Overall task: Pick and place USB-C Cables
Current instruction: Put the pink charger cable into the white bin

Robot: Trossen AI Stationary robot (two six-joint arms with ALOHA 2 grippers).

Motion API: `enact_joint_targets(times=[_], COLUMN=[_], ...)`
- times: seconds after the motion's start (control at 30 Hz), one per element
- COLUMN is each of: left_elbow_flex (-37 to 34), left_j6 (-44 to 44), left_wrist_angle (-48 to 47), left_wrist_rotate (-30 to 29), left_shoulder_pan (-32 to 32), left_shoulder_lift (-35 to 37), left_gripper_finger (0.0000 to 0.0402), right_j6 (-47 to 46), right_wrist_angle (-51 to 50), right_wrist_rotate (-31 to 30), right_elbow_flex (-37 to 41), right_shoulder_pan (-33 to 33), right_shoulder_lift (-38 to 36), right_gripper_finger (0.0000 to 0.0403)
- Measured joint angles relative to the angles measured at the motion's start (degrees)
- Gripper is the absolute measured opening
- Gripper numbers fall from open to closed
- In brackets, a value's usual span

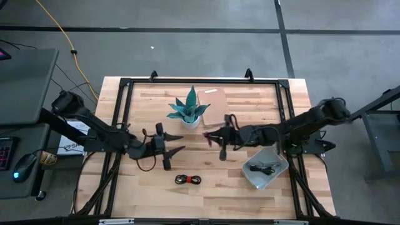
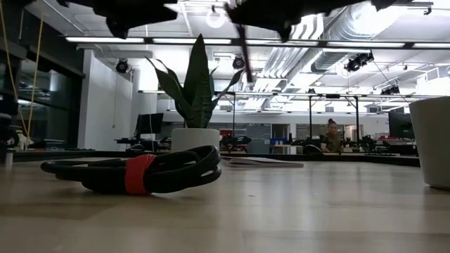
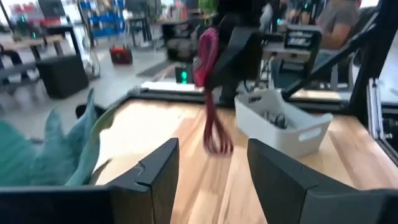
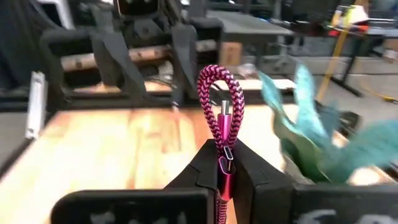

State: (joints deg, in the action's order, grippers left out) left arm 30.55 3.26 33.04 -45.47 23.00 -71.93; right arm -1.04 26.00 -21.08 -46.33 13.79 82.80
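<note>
A: From above?
B: Right gripper (image 1: 220, 139) at the counter (image 1: 212, 187) centre, fingers clamped on the pink cable (image 1: 211, 135). Left gripper (image 1: 177, 143) at nine o'clock of it, fingers spread, empty. Red-and-black cable (image 1: 188, 180) lies at six o'clock; tray (image 1: 250, 175) at four holds dark cables.

A: Low view?
B: The red-and-black cable (image 2: 133, 171) lies coiled, nearest.

A: The wrists?
B: Left: the pink cable (image 3: 209, 93) dangles limp. Right: pinched near its plug (image 4: 225, 167). Probably light and floppy; grip mid-bundle.

Pink-magenta braided cable (image 4: 221, 118): clamped in the right gripper (image 4: 222, 180), dangling above the table. Red-and-black bundle (image 1: 188, 180): coiled flat on the wood. Dark cables (image 1: 264, 167): lying inside the tray (image 1: 250, 175).
</note>
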Motion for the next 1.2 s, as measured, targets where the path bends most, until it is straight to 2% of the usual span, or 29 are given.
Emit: enact_joint_targets(times=[0.13, 0.2, 0.37, 0.5, 0.6, 1.2], left_elbow_flex=[-0.01, -0.98, -6.2, -9.4, -9.86, -9.9], left_j6=[4.75, 5.61, 3.27, 0.36, 0.12, 0.01], left_wrist_angle=[-10.61, -12.26, -4.1, 4.9, 7.28, 7.14], left_wrist_rotate=[0.35, 1.87, 5.23, 6.05, 6.08, 6.03], left_shoulder_pan=[-0.02, -0.02, -0.16, -1.02, -1.77, -2.01], left_shoulder_lift=[4.83, 6.85, 9.6, 10.29, 10.29, 10.26], left_gripper_finger=[0.0171, 0.0171, 0.0171, 0.017, 0.017, 0.017], right_j6=[-0.76, -1.85, -3.11, -3.07, -3.47, -3.08], right_wrist_angle=[0.04, 0.67, 9.56, 15.31, 15.37, 15.48], right_wrist_rotate=[-5.36, -6.93, -6.54, -6.03, -5.97, -5.62], right_elbow_flex=[6.58, 10.74, 21.64, 27.1, 27.76, 26.89], right_shoulder_pan=[1.49, 2.1, 4.0, 4.95, 5.08, 5.08], right_shoulder_lift=[-7.7, -12.47, -23.31, -27.62, -28.23, -27.33], right_gripper_finger=[0.0003, 0.0003, 0.0003, 0.0003, 0.0003, 0.0003])
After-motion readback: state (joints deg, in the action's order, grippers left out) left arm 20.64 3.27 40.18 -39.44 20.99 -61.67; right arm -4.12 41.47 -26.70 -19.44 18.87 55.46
